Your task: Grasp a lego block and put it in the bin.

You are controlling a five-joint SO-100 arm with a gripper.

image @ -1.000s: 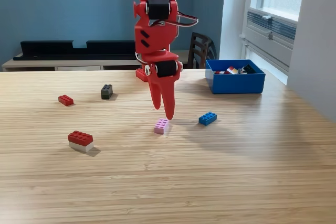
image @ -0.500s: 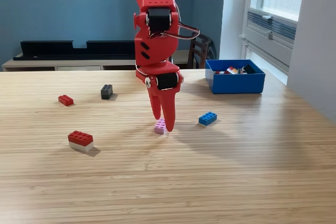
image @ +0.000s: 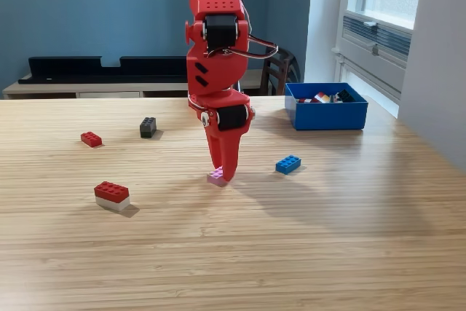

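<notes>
My red gripper (image: 224,175) points straight down at the middle of the wooden table. Its two fingers are drawn together on a small pink lego block (image: 215,177), which rests on the table and shows only at the left of the fingertips. The bin (image: 325,116), a shallow blue box with several bricks inside, stands at the back on the exterior view's right, well away from the gripper. A blue lego block (image: 287,164) lies just right of the gripper.
A red-on-white brick (image: 112,195) lies at the front left, with a small red brick (image: 91,138) and a dark grey brick (image: 148,127) further back. A dark chair (image: 277,67) stands behind the table. A wall and window close off the right.
The gripper came down from just above the pink block to the table. Its fingers closed in around the block, which shifted slightly left.
</notes>
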